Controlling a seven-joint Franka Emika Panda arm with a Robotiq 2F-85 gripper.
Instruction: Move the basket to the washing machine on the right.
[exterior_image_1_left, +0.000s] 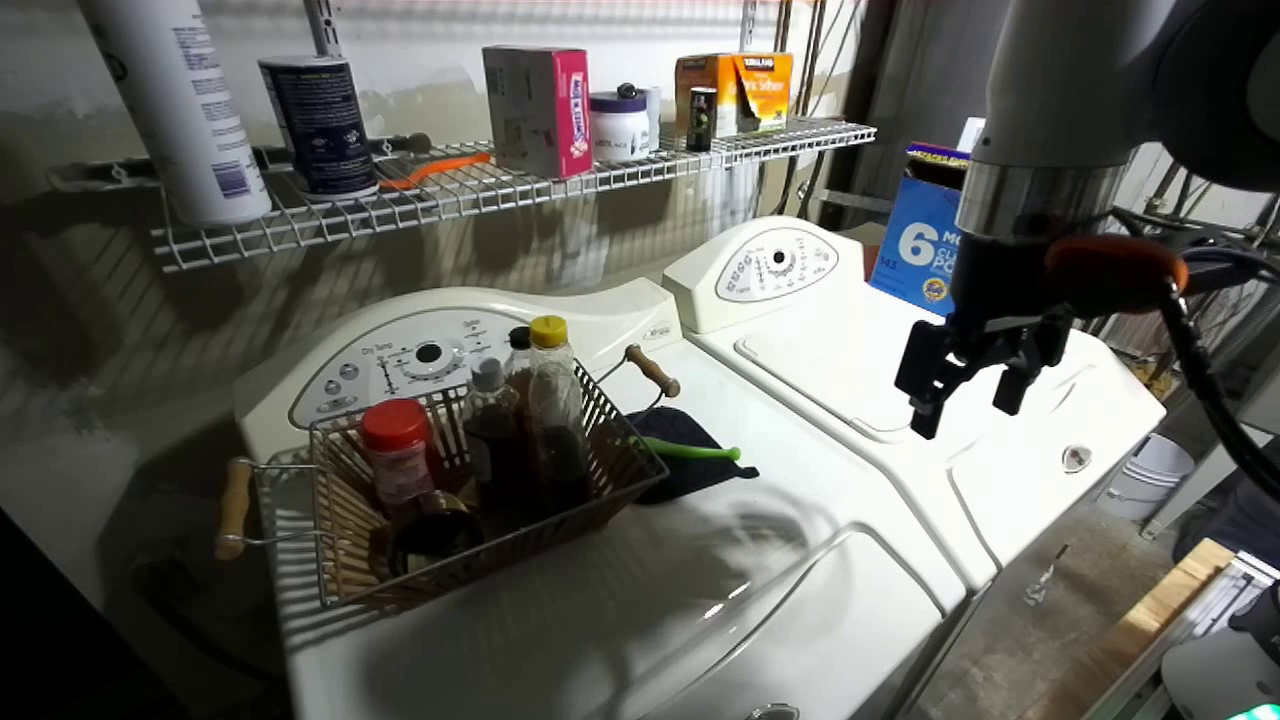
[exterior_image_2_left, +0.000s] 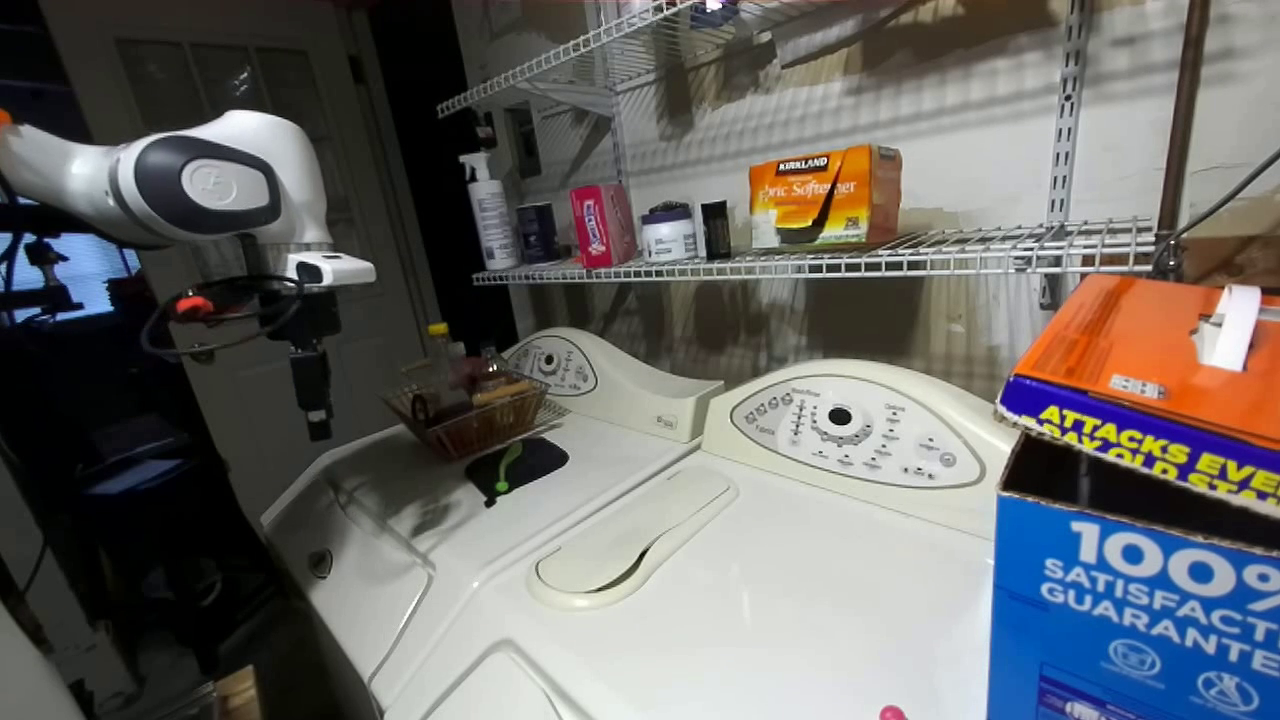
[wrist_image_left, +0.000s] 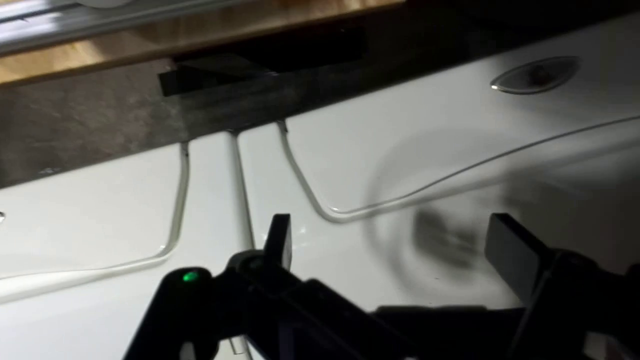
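Note:
The wire basket (exterior_image_1_left: 603, 432) has wooden handles and holds several bottles, a red-lidded jar and a mug-like item. It stands on the left machine (exterior_image_1_left: 640, 610), near its control panel, and also shows in an exterior view (exterior_image_2_left: 490, 428). The right washing machine (exterior_image_1_left: 800, 350) stands beside it and shows in an exterior view (exterior_image_2_left: 800, 590). My gripper (exterior_image_1_left: 967, 405) is open and empty, in the air above the machines and away from the basket. It also shows in an exterior view (exterior_image_2_left: 318, 425). In the wrist view the open fingers (wrist_image_left: 392, 245) face white machine tops; the basket is out of view.
A dark cloth (exterior_image_1_left: 690, 478) with a green-handled tool (exterior_image_1_left: 690, 450) lies beside the basket. A wire shelf (exterior_image_1_left: 440, 200) with bottles and boxes hangs above. A blue detergent box (exterior_image_2_left: 1130, 600) stands on the right machine. A wood-edged table (wrist_image_left: 125, 45) is across a floor gap.

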